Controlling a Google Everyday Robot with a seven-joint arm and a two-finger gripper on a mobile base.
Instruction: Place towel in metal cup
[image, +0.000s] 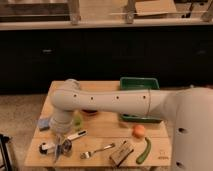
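My gripper (62, 146) hangs from the wrist at the front left of the wooden table (165, 150), pointing down. Right at it is a small silver shape that I take for the metal cup (65, 147). A white handle with a black tip (46, 148) lies just to its left. A blue-grey piece (44, 123) shows at the table's left edge, half hidden behind my arm. I cannot tell whether it is the towel or a thicker pad. A thin blue-grey cloth hangs from the gripper.
A translucent green cup (77, 120) and a red bowl (90, 111) sit behind my forearm. A green tray (140, 84) stands at the back right. An orange (139, 130), a green vegetable (145, 150), a fork (97, 151) and a brown box (121, 153) lie along the front.
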